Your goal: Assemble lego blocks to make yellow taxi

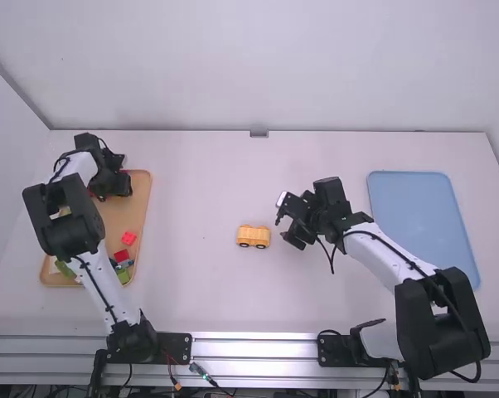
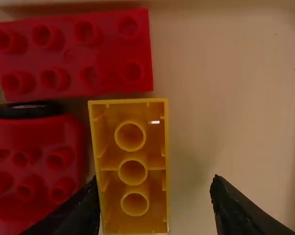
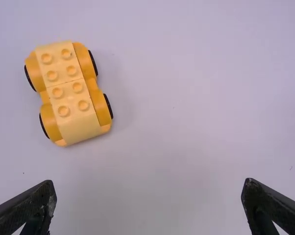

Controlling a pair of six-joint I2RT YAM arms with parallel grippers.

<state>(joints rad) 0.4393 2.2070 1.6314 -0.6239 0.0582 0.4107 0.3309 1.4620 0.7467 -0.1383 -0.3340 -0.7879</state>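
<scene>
Over the far end of the wooden tray point(image 1: 142, 217) is my left gripper point(image 1: 115, 189). In the left wrist view, a yellow block point(image 2: 133, 169) lies underside up, its hollow tubes showing. My left gripper point(image 2: 155, 196) stands open around its near part, one finger close beside it and a gap on the other side. The yellow car base point(image 1: 254, 236) stands upright on the table left of my right gripper point(image 1: 286, 222). In the right wrist view the car base point(image 3: 69, 93), with black wheels and studded yellow blocks on top, lies beyond my right gripper point(image 3: 148, 193), open with nothing between its fingers.
Beside the yellow block lie a red studded block point(image 2: 69, 54) and a red wheeled piece point(image 2: 35, 166). The wooden tray's near end holds loose red and green blocks point(image 1: 123, 257). A blue tray point(image 1: 423, 220) lies right of the right gripper.
</scene>
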